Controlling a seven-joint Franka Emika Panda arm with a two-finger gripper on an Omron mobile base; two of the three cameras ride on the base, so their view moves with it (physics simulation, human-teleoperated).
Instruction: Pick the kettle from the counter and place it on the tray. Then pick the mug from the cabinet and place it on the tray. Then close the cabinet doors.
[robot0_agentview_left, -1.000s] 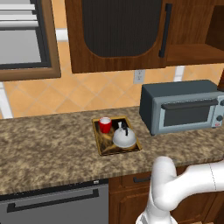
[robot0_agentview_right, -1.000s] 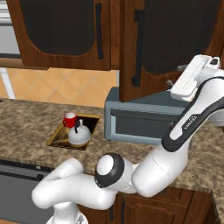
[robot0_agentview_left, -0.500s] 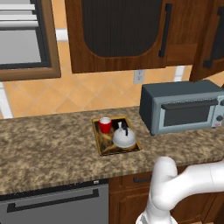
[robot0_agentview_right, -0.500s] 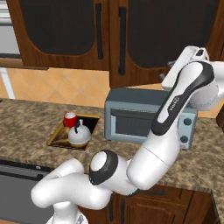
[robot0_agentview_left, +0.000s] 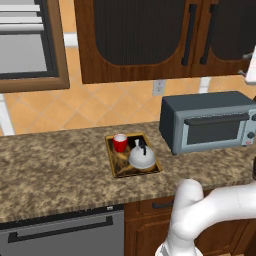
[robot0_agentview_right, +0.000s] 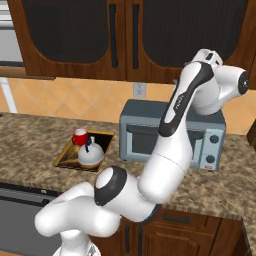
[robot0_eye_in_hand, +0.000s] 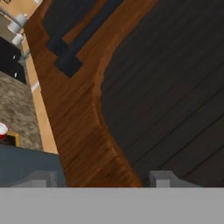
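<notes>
Kettle (robot0_agentview_left: 142, 157) and red mug (robot0_agentview_left: 120, 143) sit together on tray (robot0_agentview_left: 116, 166), tray on counter (robot0_agentview_left: 55, 165) left of toaster oven (robot0_agentview_left: 210, 120), bare granite all round. Cabinet doors (robot0_agentview_left: 135, 37) shut, bar handles (robot0_agentview_right: 124, 36) side by side. Tool (robot0_eye_in_hand: 99, 178) close against ribbed door panel (robot0_eye_in_hand: 175, 87); fingers spread wide, open.

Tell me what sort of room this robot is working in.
A rendered home kitchen, most likely: a speckled brown-grey granite counter, reddish-brown wooden wall cabinet doors above it, and a grey toaster oven beside a dark gold-rimmed tray holding a silver kettle and red mug.
</notes>
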